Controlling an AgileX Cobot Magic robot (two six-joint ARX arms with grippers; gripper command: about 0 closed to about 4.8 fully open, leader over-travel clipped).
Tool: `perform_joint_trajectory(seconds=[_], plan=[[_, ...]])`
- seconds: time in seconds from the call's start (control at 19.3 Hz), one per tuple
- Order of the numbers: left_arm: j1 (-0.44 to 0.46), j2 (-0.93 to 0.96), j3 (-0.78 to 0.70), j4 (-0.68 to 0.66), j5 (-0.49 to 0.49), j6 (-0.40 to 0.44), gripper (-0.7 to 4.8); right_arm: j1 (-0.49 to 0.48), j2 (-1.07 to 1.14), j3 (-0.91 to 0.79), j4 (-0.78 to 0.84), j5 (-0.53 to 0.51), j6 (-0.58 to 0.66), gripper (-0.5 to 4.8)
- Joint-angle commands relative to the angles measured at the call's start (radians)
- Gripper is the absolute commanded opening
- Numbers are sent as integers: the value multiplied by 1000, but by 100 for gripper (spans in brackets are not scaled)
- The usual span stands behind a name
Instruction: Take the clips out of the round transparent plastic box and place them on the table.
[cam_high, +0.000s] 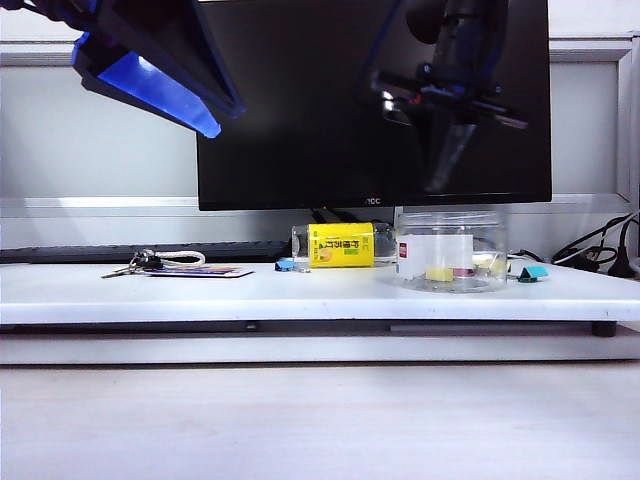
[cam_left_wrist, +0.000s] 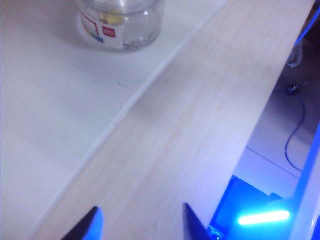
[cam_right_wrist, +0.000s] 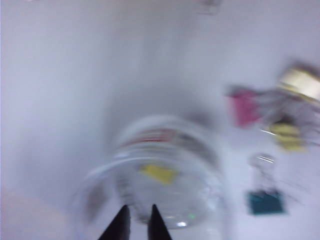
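1. The jar (cam_high: 450, 250) sits on the right part of the white tabletop (cam_high: 200, 290), just right of a bottle with a yellow label (cam_high: 340, 245). At least 1 yellow clip (cam_right_wrist: 159, 173) lies on the jar floor.
2. Right gripper (cam_right_wrist: 138, 220) hangs over the jar mouth, tips nearly together with a small gap, holding nothing that I can see. In the front view it (cam_high: 448, 150) is well above the rim.
3. Left gripper (cam_left_wrist: 142, 220) is about half open, empty, parked out over the wooden surface, far from the jar (cam_left_wrist: 120, 22).
4. Step looks like reaching in for the yellow clip. Go straight down through the middle of the mouth, stay off the wall.
5. Keep tips narrow going in, line them over the clip, then pinch.
6. Wrist picture is blurred; steady before closing.
7. Pink (cam_right_wrist: 245, 107), teal (cam_right_wrist: 265, 202) and yellow (cam_right_wrist: 286, 135) clips lie outside, beside the jar. Set the next one on bare tabletop.
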Motion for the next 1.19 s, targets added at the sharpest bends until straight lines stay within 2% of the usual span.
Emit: perform_joint_trajectory(seconds=[0.05,0.16,0.36,0.78,0.83,0.93,1.19], plan=[[-1,-2,3,-24,5,-1,214,0,-3,-37,-7,16,59,59],[-1,-2,3,-25,5,-1,214,5,-3,-78,-7,12,72,66],[-1,-2,3,-26,6,-1,214,16,-3,-152,-5,8,73,118],[-1,-2,3,-24,6,-4,214,16,0,-167,30,-27,129,118],[-1,-2,3,-24,6,-4,214,16,3,-167,38,-43,129,133],[-1,-2,3,-24,6,-4,214,16,21,-167,54,-94,151,296],[-1,-2,3,-23,5,-4,214,16,64,-168,49,-77,159,295]])
